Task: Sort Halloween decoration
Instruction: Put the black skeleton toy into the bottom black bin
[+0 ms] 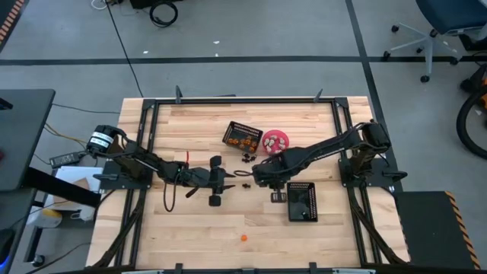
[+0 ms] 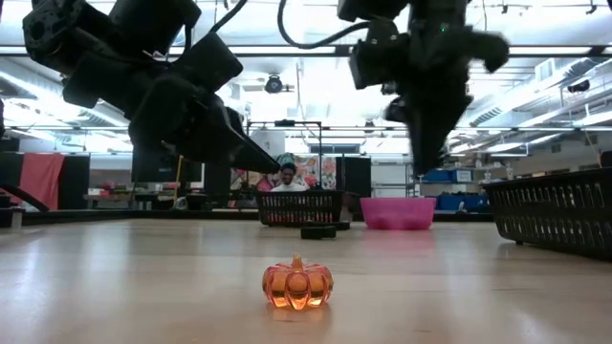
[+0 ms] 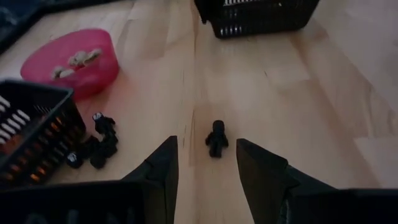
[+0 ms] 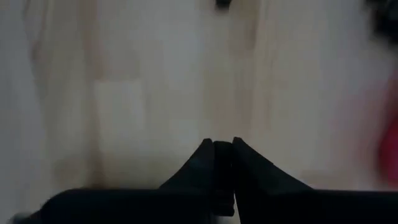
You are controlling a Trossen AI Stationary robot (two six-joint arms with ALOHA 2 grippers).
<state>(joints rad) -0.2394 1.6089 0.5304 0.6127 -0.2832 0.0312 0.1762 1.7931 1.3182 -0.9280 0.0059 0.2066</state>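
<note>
A black trinket lies on the wood just ahead of my left gripper, which is open and low over the table's middle. My right gripper hangs above the table, fingers pointing down, close beside the left one. It is shut, with something dark in the thin gap. More black trinkets lie in a heap by the mesh basket holding orange ones. Whitish ones sit in the pink bowl. One orange pumpkin sits alone near the near edge. My right gripper pinches a small dark thing between its fingertips, from above, lifted clear of the table. The picture is smeared, so I take it for a black trinket but cannot make out its shape or which part is held.
A second black mesh basket stands right of the grippers, toward the near edge. The basket of orange trinkets and the pink bowl stand side by side toward the far edge. Bare wood lies around the lone pumpkin. A person shows far behind the table.
</note>
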